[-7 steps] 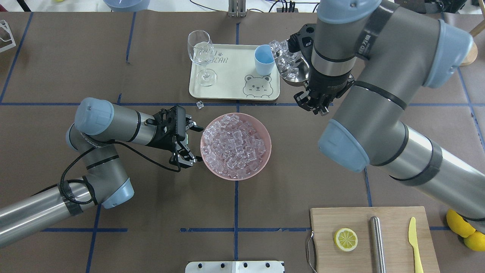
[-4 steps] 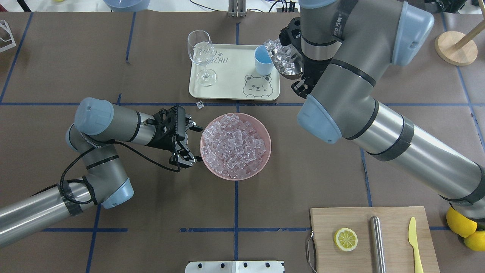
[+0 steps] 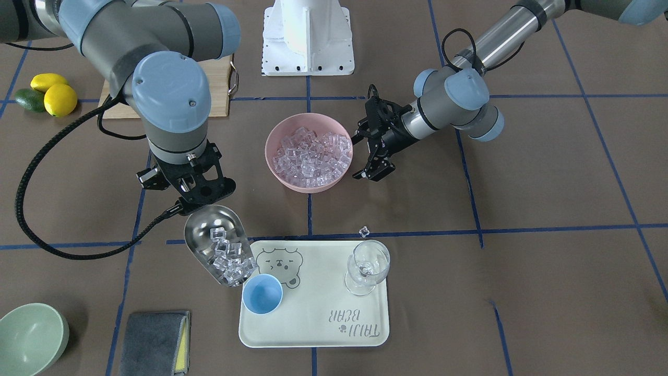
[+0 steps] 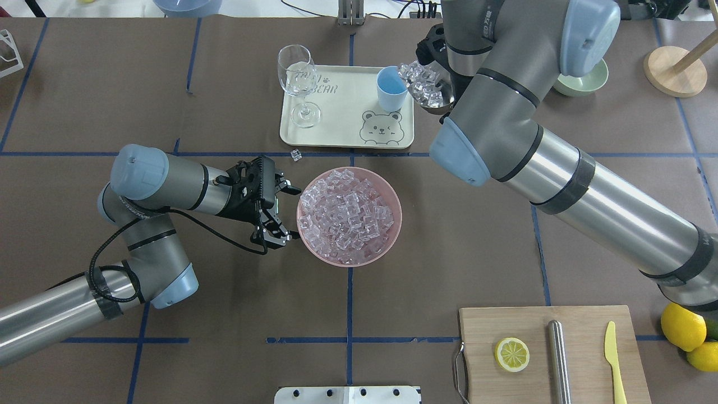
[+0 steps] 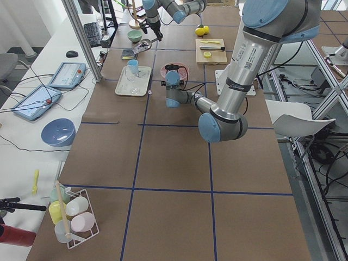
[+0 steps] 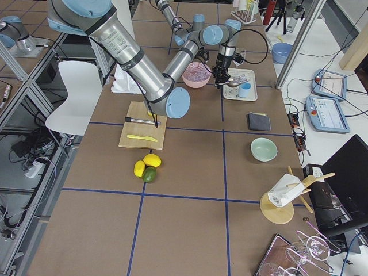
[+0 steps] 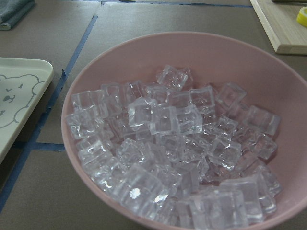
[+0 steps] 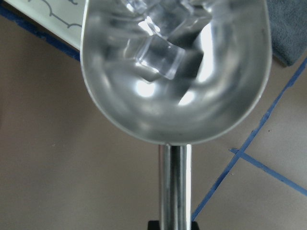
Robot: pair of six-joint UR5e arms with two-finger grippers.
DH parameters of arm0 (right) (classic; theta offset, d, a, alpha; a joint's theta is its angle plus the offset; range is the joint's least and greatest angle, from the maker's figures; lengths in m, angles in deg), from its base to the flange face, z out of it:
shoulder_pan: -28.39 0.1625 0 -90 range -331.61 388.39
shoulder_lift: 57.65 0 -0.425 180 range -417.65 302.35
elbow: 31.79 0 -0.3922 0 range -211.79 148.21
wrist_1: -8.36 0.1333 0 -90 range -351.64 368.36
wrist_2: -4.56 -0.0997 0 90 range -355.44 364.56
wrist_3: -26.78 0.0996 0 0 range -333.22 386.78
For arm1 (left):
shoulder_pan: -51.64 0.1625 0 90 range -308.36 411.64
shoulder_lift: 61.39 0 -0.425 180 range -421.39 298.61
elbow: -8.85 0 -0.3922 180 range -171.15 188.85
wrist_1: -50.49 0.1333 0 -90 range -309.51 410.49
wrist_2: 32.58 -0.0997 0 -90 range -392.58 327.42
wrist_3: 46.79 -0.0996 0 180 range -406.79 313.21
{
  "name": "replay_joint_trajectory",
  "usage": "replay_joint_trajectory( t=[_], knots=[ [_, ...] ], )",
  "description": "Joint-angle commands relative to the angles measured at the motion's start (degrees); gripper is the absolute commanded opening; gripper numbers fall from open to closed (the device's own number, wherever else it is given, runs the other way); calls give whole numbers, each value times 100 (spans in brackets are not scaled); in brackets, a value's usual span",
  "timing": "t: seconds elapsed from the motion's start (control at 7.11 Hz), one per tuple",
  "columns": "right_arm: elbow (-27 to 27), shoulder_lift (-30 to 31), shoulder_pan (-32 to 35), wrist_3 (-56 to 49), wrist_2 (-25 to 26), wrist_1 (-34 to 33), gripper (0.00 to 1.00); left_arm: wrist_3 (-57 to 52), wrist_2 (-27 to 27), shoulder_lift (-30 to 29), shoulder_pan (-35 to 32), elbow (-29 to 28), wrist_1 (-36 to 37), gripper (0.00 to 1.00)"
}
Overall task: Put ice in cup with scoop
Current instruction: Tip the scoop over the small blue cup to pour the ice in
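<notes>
The steel scoop (image 3: 219, 249) holds several ice cubes (image 3: 229, 261) and tilts down toward the light-blue cup (image 3: 262, 294), with its front lip at the cup's rim. My right gripper (image 3: 194, 194) is shut on the scoop's rod handle (image 8: 175, 187). In the overhead view the scoop (image 4: 431, 90) sits right of the cup (image 4: 391, 88), and my arm hides the gripper. A heap of ice (image 4: 348, 216) fills the pink bowl (image 4: 392, 238). My left gripper (image 4: 289, 214) is open and empty just left of the bowl. The left wrist view shows the ice (image 7: 177, 153) close up.
The cup stands on a cream tray (image 3: 323, 324) with a wine glass (image 3: 368, 266). A stray ice cube (image 4: 295, 155) lies near the tray. A cutting board (image 4: 583, 370) holds a lemon slice, steel cylinder and yellow knife. A green bowl (image 3: 28, 337) and grey cloth (image 3: 154, 342) lie beyond.
My right arm has swung toward the table's far side and carried the scoop closer to the cup, with its mouth now at the rim. The left arm has not moved.
</notes>
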Motion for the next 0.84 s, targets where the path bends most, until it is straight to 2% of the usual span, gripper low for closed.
replay_joint_trajectory(
  t=[0.0, 0.28, 0.7],
  knots=[
    [-304, -207, 26, -204, 19, -187, 0, -7, 0, 8, 0, 6, -7, 100],
    [-734, -784, 8, -749, 280, -994, 0, -7, 0, 0, 0, 24, -15, 100],
    [-1087, -946, 35, -1058, 405, -1191, 0, -7, 0, -9, 0, 33, -68, 100]
  ],
)
